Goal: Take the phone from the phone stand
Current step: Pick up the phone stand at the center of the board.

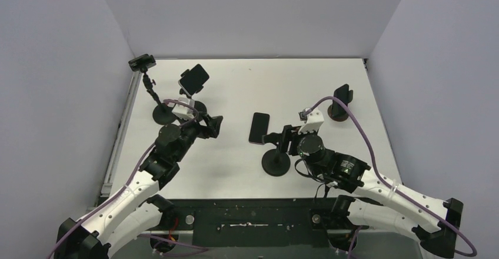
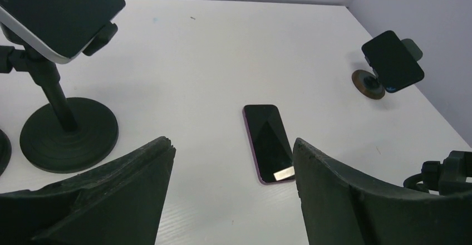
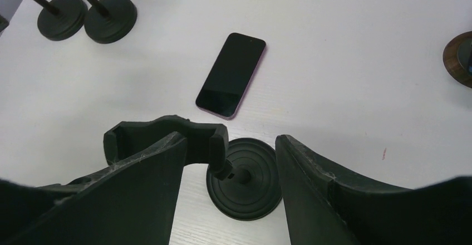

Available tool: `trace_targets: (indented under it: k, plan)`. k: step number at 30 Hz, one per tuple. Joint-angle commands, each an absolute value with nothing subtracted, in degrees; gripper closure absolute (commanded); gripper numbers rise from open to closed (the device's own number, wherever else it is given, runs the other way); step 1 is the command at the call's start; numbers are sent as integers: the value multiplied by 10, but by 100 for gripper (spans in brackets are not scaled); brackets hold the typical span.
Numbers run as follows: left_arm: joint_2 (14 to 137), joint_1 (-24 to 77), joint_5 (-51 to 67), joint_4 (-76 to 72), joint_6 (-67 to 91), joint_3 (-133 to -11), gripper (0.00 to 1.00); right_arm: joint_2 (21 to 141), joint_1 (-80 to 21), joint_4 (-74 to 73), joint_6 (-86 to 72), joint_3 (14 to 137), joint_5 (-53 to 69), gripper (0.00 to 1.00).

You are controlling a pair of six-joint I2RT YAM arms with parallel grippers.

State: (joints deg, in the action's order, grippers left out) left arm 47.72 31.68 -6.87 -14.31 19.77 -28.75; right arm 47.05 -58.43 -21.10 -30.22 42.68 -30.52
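A dark phone (image 1: 259,128) with a purple edge lies flat, screen up, on the white table, also seen in the left wrist view (image 2: 268,142) and the right wrist view (image 3: 231,74). Just beside it stands a black phone stand (image 1: 276,163) whose clamp (image 3: 167,139) is empty above its round base (image 3: 245,178). My right gripper (image 3: 231,138) hovers over this stand, open, its fingers on either side of the stem and touching nothing that I can see. My left gripper (image 2: 232,143) is open and empty, left of the phone (image 1: 215,125).
A second phone (image 1: 193,79) sits clamped in a black stand (image 2: 69,133) at the back left. A third phone (image 1: 342,96) is on a small stand with a wooden base (image 2: 367,83) at the back right. A slim stand with a black head (image 1: 142,63) stands by the left wall.
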Motion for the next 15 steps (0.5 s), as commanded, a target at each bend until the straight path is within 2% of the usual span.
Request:
trace_targets:
  k: [1, 15]
  plan:
    - [459, 323, -92, -210, 176, -291, 25, 470, -544, -175, -315, 437, -284, 41]
    - [481, 325, -64, -220, 173, -295, 27, 479, -535, -147, -312, 417, -233, 52]
